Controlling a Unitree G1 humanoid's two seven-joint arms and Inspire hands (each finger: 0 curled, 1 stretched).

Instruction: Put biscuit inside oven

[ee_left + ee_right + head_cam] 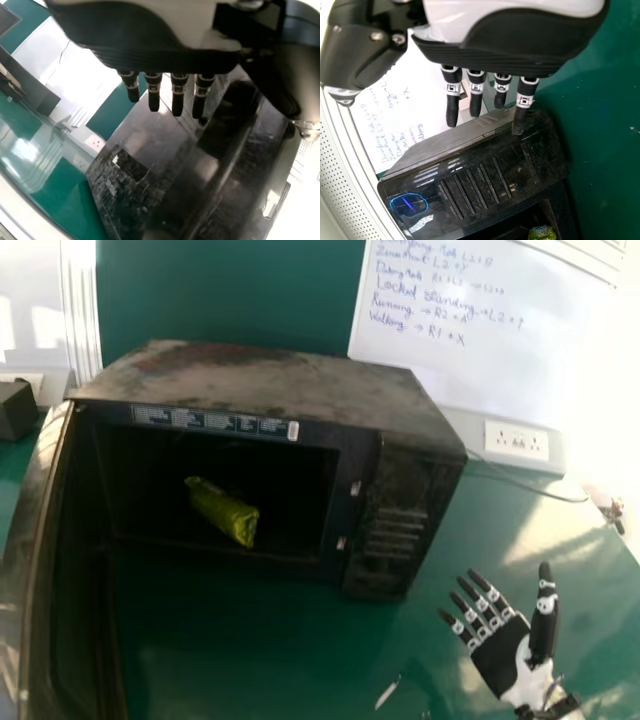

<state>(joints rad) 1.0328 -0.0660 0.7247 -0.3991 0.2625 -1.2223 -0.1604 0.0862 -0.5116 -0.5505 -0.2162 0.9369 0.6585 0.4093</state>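
The biscuit packet (222, 512) lies inside the oven (270, 380), its long axis slanting down toward the right hand (505, 655), wide and empty off the oven's front right corner; the left hand's (177, 95) fingers are straight, empty too.

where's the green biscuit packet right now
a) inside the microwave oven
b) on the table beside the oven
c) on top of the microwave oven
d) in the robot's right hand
a, since the head view shows the green biscuit packet lying in the cavity of the microwave oven, with the door standing open.
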